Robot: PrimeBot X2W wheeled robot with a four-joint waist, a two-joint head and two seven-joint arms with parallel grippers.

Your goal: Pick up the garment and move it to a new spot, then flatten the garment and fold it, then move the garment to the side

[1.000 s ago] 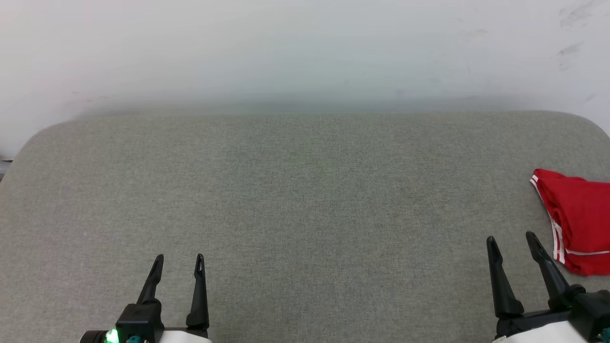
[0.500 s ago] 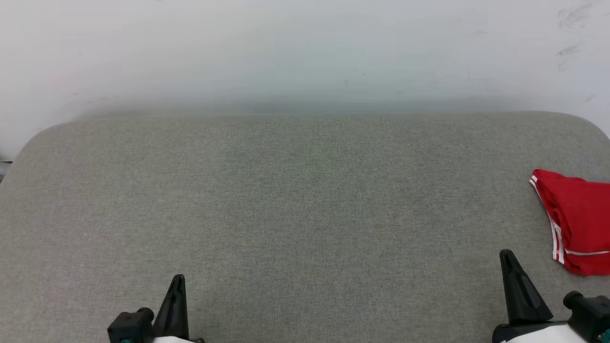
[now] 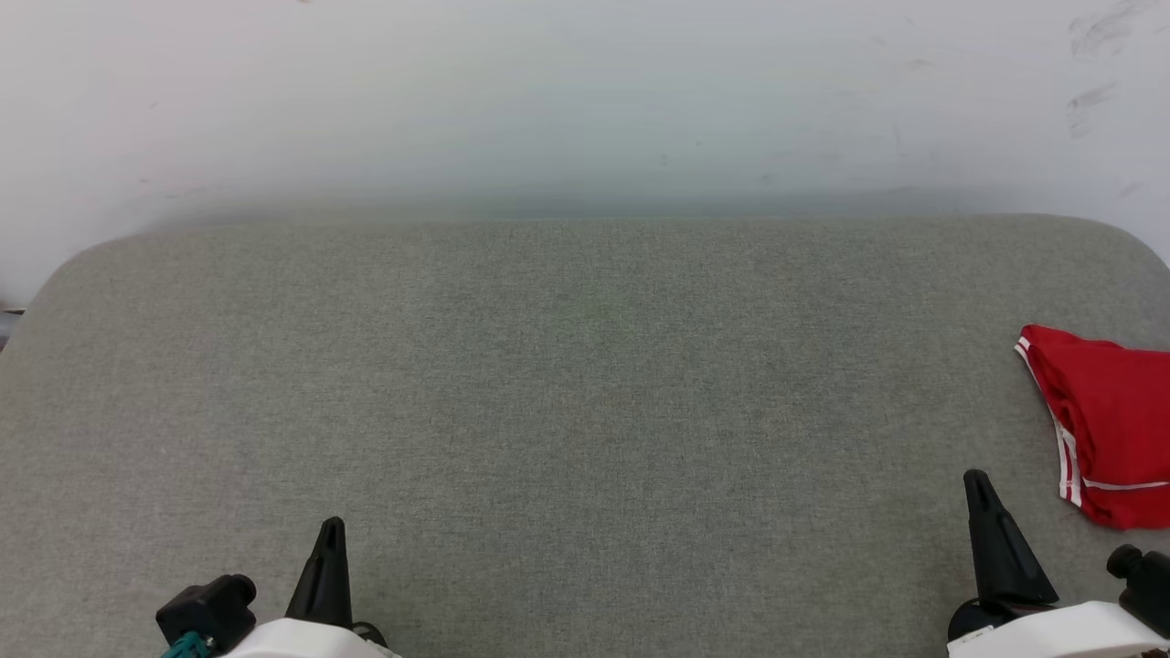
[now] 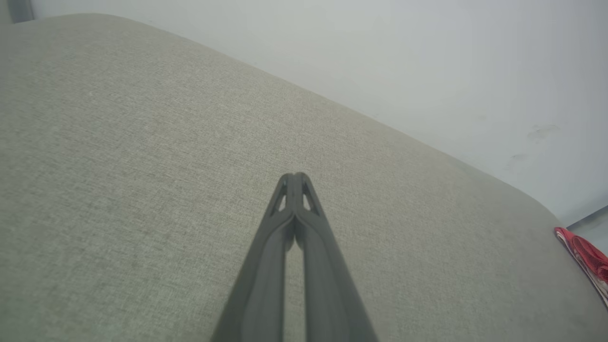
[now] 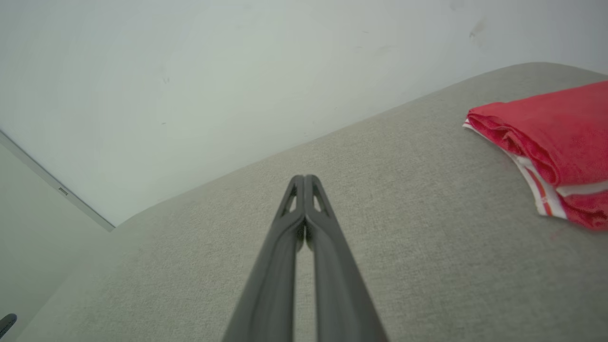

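Garment (image 3: 1111, 429) lies folded at the 3 o'clock edge of the head view. It is a red bundle with red-and-white striped trim along its border, resting on the grey fabric surface (image 3: 585, 384) and cut off by the frame. The left gripper (image 3: 331, 528) sits low at 7 o'clock, its two dark fingers pressed together tip to tip with nothing between them. In its wrist view the garment shows well apart at 4 o'clock. The right gripper (image 3: 976, 480) sits at 5 o'clock, likewise closed and empty, near the garment but not touching it. In its wrist view the red bundle lies at 2 o'clock. A pale wall (image 3: 585, 91) rises at 12 o'clock behind the surface.
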